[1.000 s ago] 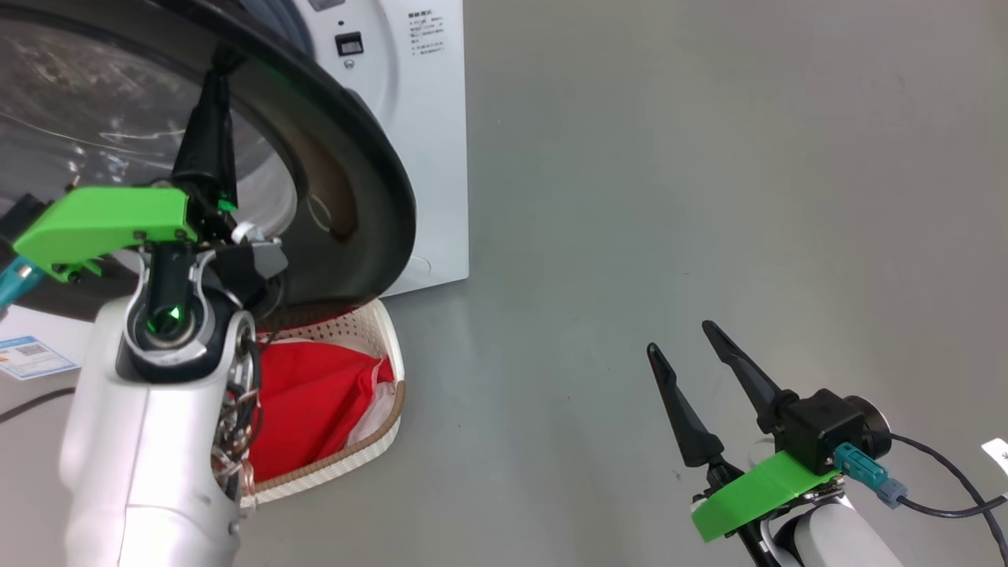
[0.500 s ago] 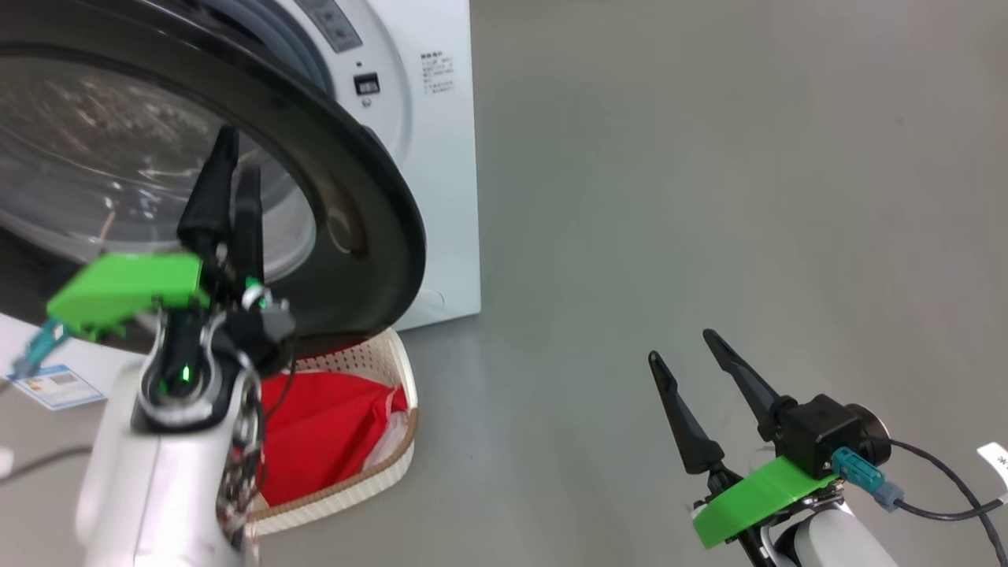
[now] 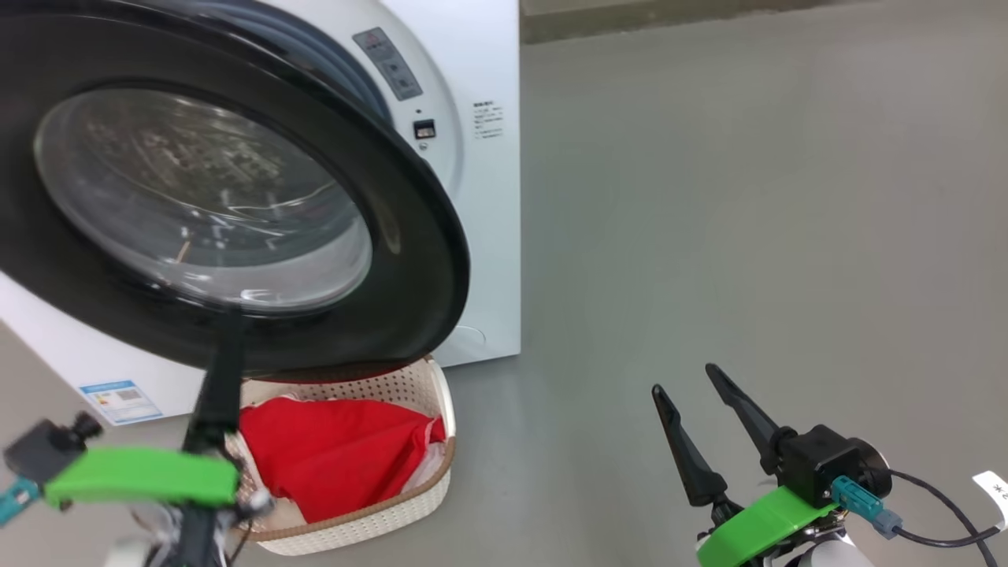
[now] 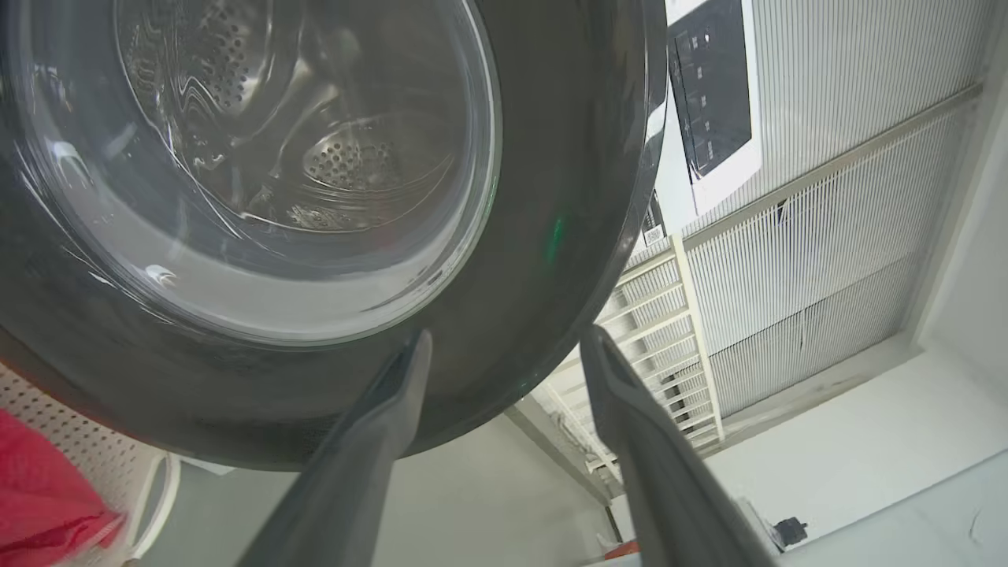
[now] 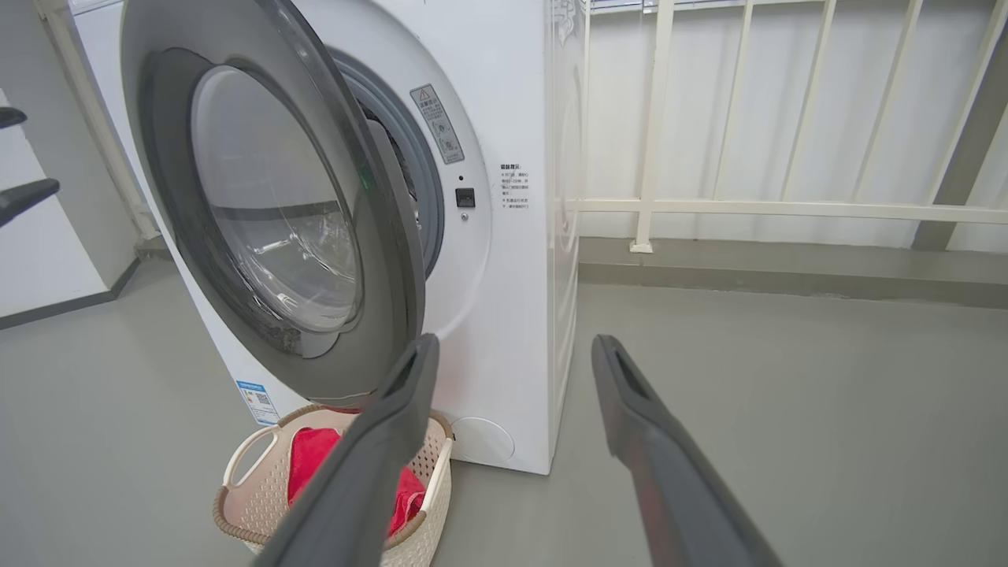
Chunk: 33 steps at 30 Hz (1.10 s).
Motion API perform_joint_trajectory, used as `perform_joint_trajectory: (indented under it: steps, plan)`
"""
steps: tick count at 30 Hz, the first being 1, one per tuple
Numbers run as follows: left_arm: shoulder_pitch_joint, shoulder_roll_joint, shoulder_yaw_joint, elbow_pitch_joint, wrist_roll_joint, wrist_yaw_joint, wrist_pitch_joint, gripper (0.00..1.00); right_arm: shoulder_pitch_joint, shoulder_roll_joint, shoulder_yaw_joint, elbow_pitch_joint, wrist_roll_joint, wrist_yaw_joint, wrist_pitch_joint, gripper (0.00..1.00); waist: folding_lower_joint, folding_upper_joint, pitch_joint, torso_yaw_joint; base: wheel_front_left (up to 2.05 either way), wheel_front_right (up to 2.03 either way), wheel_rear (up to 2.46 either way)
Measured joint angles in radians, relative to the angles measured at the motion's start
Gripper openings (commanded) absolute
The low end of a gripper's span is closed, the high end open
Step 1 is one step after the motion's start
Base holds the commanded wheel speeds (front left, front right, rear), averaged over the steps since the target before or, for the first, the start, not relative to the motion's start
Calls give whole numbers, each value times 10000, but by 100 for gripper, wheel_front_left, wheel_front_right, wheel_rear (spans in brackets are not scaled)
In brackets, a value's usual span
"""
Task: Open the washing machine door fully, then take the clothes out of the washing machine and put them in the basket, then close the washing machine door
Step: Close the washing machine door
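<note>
The washing machine door point(image 3: 409, 260), black-rimmed with a glass bowl, stands ajar in front of the white washing machine point(image 3: 488, 197); the gap shows in the right wrist view beside the door point(image 5: 370, 236). Under the door sits the basket point(image 3: 378, 524), and the red clothes point(image 3: 339, 457) lie in it. My left gripper point(image 4: 508, 337) is open in front of the door's lower rim point(image 4: 512, 260), not touching it; one of its fingers point(image 3: 223, 378) rises in the head view. My right gripper point(image 3: 685, 379) is open and empty over the floor, well right of the machine.
Grey floor point(image 3: 748, 197) stretches to the right of the machine. A cream railing point(image 5: 748, 209) runs behind it. A blue label point(image 3: 120, 400) is stuck low on the machine's front. A cable point(image 3: 937, 512) trails from my right wrist.
My left gripper has opened and drawn back from the door's face. The head camera has tilted up, so the whole picture shifted. The right arm stayed put.
</note>
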Motion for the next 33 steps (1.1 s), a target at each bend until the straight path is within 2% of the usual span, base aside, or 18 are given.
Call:
perform_joint_trajectory:
  steps: [4, 8, 13, 16, 17, 20, 25, 29, 33]
  plan:
    - [893, 433, -627, -512, 1718, 52, -640, 100, 93, 2, -15, -10, 2, 0, 0, 100, 0, 0, -160, 241, 0, 0, 0]
    - [1616, 857, -901, -968, 3379, 594, -1103, 100, 244, 2, -33, -12, 2, 0, 0, 100, 0, 0, -314, 454, 0, 0, 0]
    - [2559, 1080, -817, -1340, 5049, 1321, -1331, 100, 245, 2, -23, -25, 19, 0, 0, 100, 0, 0, -547, 558, 0, 0, 0]
    - [3125, 1290, -644, -1490, 6454, 1730, -1352, 100, 260, 2, -19, -33, 19, 0, 0, 100, 0, 0, -663, 574, 0, 0, 0]
    - [3403, 1269, -407, -1749, 7275, 1793, -1354, 100, 308, 2, -31, -52, 19, 0, 0, 100, 0, 0, -706, 582, 0, 0, 0]
    - [3707, 1110, -63, -2057, 8550, 1816, -1354, 100, 414, 2, -46, -63, 19, 0, 0, 100, 0, 0, -748, 612, 0, 0, 0]
    - [4222, 731, 240, -2199, 10272, 1877, -1354, 100, 418, 2, -52, -94, 19, 0, 0, 100, 0, 0, -824, 655, 0, 0, 0]
    - [4497, 441, 374, -2144, 10888, 1841, -1354, 100, 442, 2, -38, -113, 19, 0, 0, 100, 0, 0, -852, 653, 0, 0, 0]
    - [4683, 75, 625, -2059, 11352, 1618, -1354, 100, 506, 2, -31, -130, 19, 0, 0, 100, 0, 0, -868, 626, 0, 0, 0]
